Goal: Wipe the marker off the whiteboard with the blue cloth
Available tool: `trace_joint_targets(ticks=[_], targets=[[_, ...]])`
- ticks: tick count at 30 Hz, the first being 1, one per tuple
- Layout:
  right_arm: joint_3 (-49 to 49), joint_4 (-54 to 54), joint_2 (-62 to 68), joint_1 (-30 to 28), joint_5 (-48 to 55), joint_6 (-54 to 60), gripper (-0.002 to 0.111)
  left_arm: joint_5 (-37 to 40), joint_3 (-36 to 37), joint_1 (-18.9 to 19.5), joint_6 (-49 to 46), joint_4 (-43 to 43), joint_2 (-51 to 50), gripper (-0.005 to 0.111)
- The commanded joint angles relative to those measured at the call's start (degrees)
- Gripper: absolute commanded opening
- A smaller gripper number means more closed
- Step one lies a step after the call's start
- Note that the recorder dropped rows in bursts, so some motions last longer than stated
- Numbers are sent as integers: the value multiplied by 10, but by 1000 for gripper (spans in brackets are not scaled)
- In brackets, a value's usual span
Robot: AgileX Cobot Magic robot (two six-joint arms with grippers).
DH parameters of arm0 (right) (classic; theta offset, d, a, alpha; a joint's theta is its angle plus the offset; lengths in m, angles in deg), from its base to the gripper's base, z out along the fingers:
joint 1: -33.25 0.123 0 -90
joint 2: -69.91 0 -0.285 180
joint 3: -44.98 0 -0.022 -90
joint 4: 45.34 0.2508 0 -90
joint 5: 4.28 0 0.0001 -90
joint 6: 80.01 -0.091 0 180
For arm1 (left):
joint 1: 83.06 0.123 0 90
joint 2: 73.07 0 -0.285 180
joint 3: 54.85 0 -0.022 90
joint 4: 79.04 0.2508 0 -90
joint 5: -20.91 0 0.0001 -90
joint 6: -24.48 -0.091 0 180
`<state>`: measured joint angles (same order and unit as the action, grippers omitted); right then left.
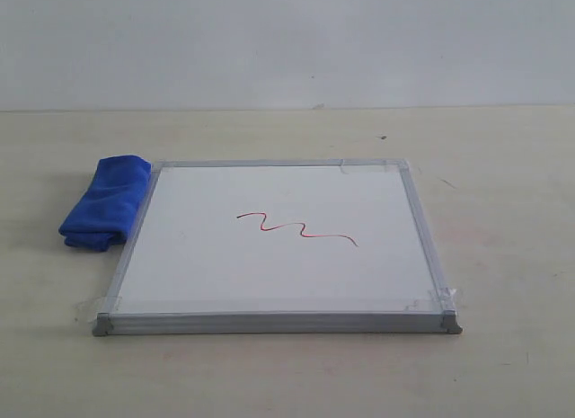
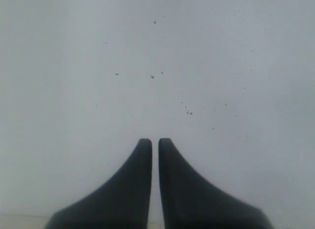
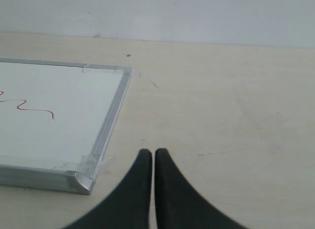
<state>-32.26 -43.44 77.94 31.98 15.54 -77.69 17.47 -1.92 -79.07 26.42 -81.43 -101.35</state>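
The rectangular whiteboard (image 1: pixel 278 283) lies flat on the table, with a silver frame and grey corner caps. A thin red wavy marker line (image 1: pixel 296 227) crosses its middle. The blue cloth (image 1: pixel 106 202) sits bundled against the board's left edge. Neither arm shows in the exterior view. My left gripper (image 2: pixel 155 140) is shut and empty, facing only a pale speckled wall. My right gripper (image 3: pixel 153 151) is shut and empty above bare table, just off the whiteboard's (image 3: pixel 64 135) near right corner; the end of the marker line (image 3: pixel 34 107) shows there.
The beige table (image 1: pixel 503 256) runs wide on all sides of the board. A pale wall (image 1: pixel 287 40) rises behind its far edge. Bits of clear tape (image 1: pixel 442 297) hold the board's corners down.
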Motion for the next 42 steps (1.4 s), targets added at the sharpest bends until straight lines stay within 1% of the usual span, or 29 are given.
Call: trace_joint_targets(ticks=[1, 2, 3, 6, 8, 12, 13, 15, 16, 18, 22, 23, 24, 25, 26, 27, 28, 29, 30, 31, 32, 34, 36, 37, 40, 42], targets=[[0, -1, -2, -4, -3, 1, 0, -44, -45, 1, 6, 4, -83, 5], [0, -1, -2, -4, -3, 1, 0, -61, -46, 1, 6, 4, -91, 5], [0, -1, -2, -4, -3, 1, 0, -104, -46, 1, 6, 4, -98, 5], [0, -1, -2, -4, -3, 1, 0, -140, -46, 1, 11, 4, -100, 5], [0, -1, -2, -4, -3, 1, 0, -138, -46, 1, 13, 4, -102, 5], [0, -1, -2, -4, -3, 1, 0, -95, -46, 1, 13, 4, -109, 5], [0, -1, -2, -4, -3, 1, 0, -94, -46, 1, 13, 4, -119, 5], [0, -1, -2, -4, -3, 1, 0, -80, -62, 1, 13, 11, -175, 4], [0, -1, -2, -4, 0, 1, 0, -63, -74, 1, 13, 21, -210, 4], [0, -1, -2, -4, 0, 1, 0, 34, -154, -1, 13, 24, -320, 4], [0, -1, -2, -4, 0, 1, 0, 160, -319, -1, -19, 19, -474, 4], [0, -1, -2, -4, 0, 1, 0, 199, -356, -1, -54, -1, -504, 4], [0, -1, -2, -4, 0, 1, 0, 272, -412, -1, -124, -45, -544, 4], [0, -1, -2, -4, 0, 1, 0, 333, -462, -1, -192, -105, -576, 4], [0, -1, -2, -4, 0, 1, 0, 425, -523, -1, -284, -185, -630, 4], [0, -1, -2, -4, 0, 1, 0, 459, -553, -1, -314, -221, -656, 4], [0, -1, -2, -4, 0, 1, 0, 511, -605, 1, -328, -254, -703, 4], [0, -1, -2, -4, 0, 1, 0, 536, -632, 1, -312, -252, -730, 4], [0, -1, -2, -4, 0, 1, 0, 571, -674, 2, -278, -233, -777, 4], [0, -1, -2, -4, 0, 1, 0, 584, -693, 2, -263, -215, -802, 4], [0, -1, -2, -4, 0, 1, 0, 601, -721, 2, -234, -180, -845, 4], [0, -1, -2, -4, 0, 1, 0, 617, -736, 2, -201, -132, -893, 4], [0, -1, -2, -4, 0, 1, 0, 633, -736, 2, -199, -127, -921, 6], [0, -1, -2, -4, 0, 1, 0, 641, -736, 2, -199, -127, -932, 9], [0, -1, -2, -4, 0, 1, 0, 665, -736, 2, -199, -127, -968, 24], [0, -1, -2, -4, 0, 1, 0, 669, -736, 2, -199, -127, -987, 41]])
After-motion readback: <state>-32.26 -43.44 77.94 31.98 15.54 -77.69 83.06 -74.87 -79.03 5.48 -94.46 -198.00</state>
